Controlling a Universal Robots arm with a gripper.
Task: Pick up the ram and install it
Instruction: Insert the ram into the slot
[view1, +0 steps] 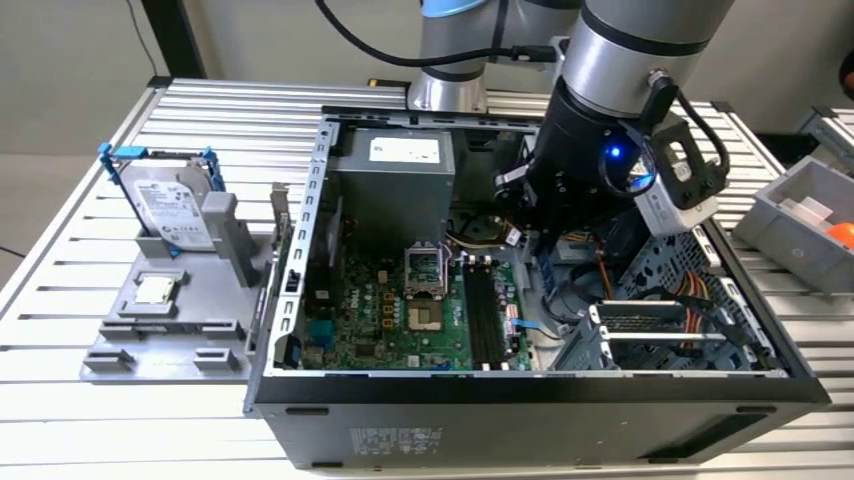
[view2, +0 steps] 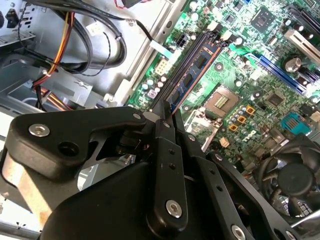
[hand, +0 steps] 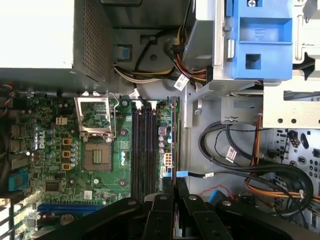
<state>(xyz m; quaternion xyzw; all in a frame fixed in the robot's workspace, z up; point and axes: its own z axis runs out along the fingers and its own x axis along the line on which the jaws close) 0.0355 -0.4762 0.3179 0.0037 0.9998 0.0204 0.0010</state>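
The ram is a thin greenish-blue stick seen edge-on, and its dark chips show in the second wrist view. My gripper is shut on one end of it, black fingers pinched together. The stick hangs over the motherboard's edge, just beside the black memory slots, parallel to them and not seated in one. In the exterior view the arm's wrist reaches down into the open computer case, above the slots.
The CPU socket lies beside the slots. Bundled cables and a blue drive bracket crowd the other side. Outside the case, a hard drive and a small square chip sit on a grey stand. A grey bin stands at the exterior view's right.
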